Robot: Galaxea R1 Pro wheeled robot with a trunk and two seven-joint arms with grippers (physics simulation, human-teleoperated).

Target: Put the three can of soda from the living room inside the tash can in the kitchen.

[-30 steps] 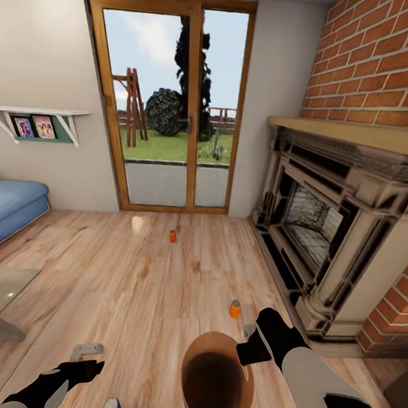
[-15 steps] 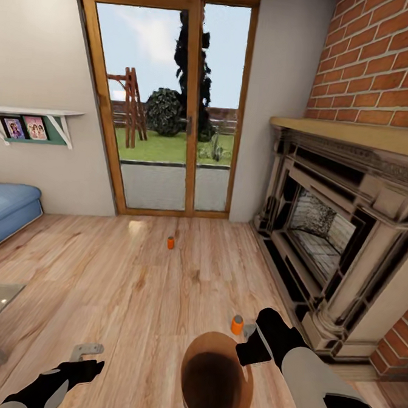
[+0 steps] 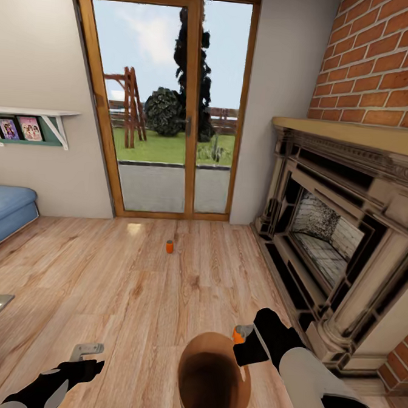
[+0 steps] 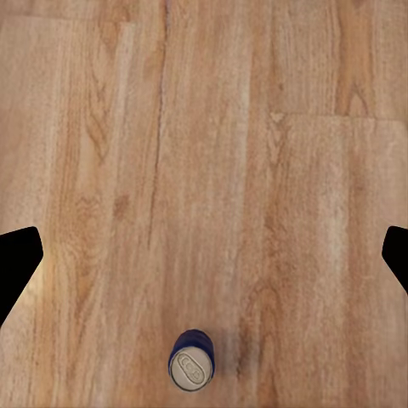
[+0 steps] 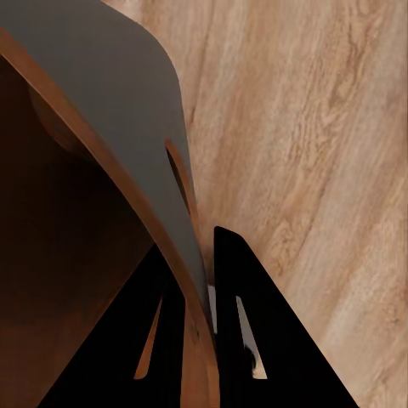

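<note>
Orange nearer can (image 3: 238, 335) now sits partly hidden beyond the right pincer (image 3: 247, 348), closer than a moment ago as the view rolled forward. That pincer is clamped on the trash can's (image 3: 214, 375) rim; the left pincer (image 3: 84, 352) hangs spread over bare floor (image 3: 131, 284). Three cans: two orange (image 3: 169, 246), one blue (image 4: 192, 363).

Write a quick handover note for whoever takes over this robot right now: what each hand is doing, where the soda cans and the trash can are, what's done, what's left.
Right hand: shut on the trash can rim, carrying it low over the living room floor.
Left hand: open, empty.
Cans: dark blue can upright on the floor below the left hand; one orange can by the trash can's rim near the right hand; another orange can farther off, toward the glass doors.
Done: no can visible in the trash can.
Left: collect all three.
</note>
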